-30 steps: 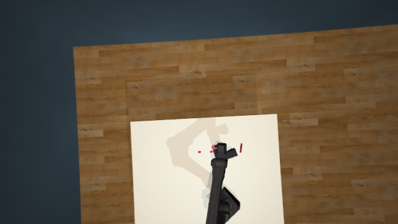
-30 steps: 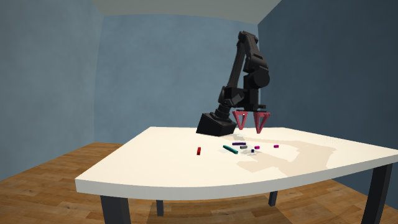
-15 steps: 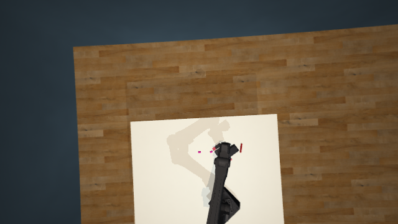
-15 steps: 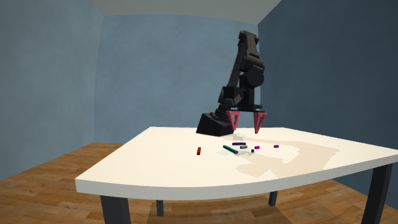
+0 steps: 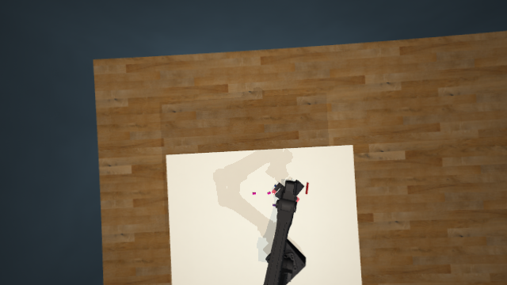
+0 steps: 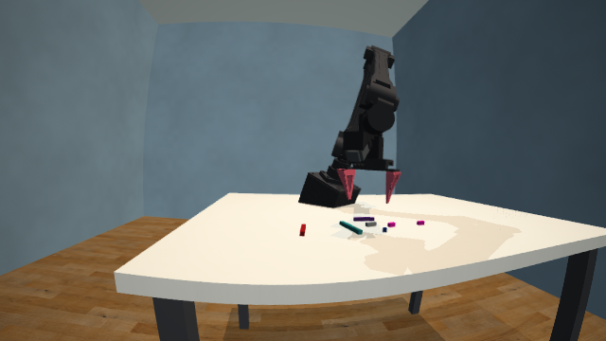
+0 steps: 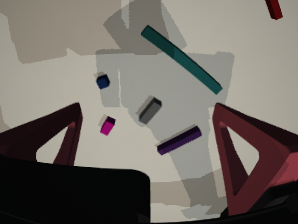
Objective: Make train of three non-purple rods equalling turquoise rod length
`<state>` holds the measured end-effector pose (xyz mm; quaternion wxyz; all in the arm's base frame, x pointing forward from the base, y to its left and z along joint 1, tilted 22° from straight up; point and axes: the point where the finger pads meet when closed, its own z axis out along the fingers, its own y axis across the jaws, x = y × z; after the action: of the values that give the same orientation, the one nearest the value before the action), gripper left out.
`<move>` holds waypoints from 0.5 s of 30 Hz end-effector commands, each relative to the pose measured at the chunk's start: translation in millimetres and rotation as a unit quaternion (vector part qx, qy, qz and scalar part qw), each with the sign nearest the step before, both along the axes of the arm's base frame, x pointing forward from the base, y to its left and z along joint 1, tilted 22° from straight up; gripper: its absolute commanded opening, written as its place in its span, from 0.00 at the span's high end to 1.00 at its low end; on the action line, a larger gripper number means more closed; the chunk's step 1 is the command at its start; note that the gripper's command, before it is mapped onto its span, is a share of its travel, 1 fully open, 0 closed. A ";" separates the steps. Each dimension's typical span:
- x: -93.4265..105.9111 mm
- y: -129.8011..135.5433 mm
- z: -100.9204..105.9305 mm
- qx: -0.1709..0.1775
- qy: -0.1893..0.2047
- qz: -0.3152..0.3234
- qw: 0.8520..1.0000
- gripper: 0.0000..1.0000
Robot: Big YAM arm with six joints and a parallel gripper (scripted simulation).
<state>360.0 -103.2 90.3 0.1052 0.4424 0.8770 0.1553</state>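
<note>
Rods lay scattered on the off-white worktop (image 5: 198,237) (image 6: 237,256) (image 7: 125,156), no train formed. Turquoise rod (image 6: 350,227) (image 7: 182,60): longest, slim, straight, square-edged, dark teal, partly in shadow; lay flat and slantwise, between the red rod and the grey rod in the exterior view, its nearer end towards the front edge. Top view had it hidden under the arm (image 5: 283,229) (image 6: 381,85). Red rod (image 5: 306,188) (image 6: 302,229) (image 7: 274,9): bright front, darker side, well apart from the rest, nearest the right edge in the top view; wrist view cut it off. Grey rod (image 6: 370,224) (image 7: 150,111): short, dull, stubby, near the purple rod (image 5: 274,205) (image 6: 364,219) (image 7: 179,140), which was almost black and lay farther towards the back edge. Blue rod (image 5: 276,185) (image 6: 384,229) (image 7: 103,81): tiny navy block, near the first magenta rod (image 5: 268,192) (image 6: 391,224) (image 7: 107,126), short, vivid pink-purple. Second magenta rod (image 5: 253,193) (image 6: 420,223): same colour, nearest the left edge in the top view, outside the wrist view. Gripper (image 5: 285,195) (image 6: 368,201) (image 7: 147,110) was above the worktop, reddish fingers wide apart, nothing held.

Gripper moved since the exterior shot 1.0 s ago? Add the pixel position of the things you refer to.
Yes, left in the exterior view: its left-hand fingertip now overlaps the arm's base (image 5: 303,261) (image 6: 310,189), whereas earlier the gripper (image 5: 285,195) (image 6: 368,201) (image 7: 147,110) hung clear right of it.
</note>
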 end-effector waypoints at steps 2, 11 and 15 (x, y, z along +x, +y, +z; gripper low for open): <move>16.5 -16.7 15.4 -0.020 -0.025 0.036 0.999 0.00; 16.1 -22.5 12.7 -0.044 -0.036 0.109 0.992 0.00; 13.7 -31.6 11.3 -0.057 -0.042 0.138 0.988 0.00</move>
<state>358.4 -118.4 86.4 0.1227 0.3360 0.9230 0.1418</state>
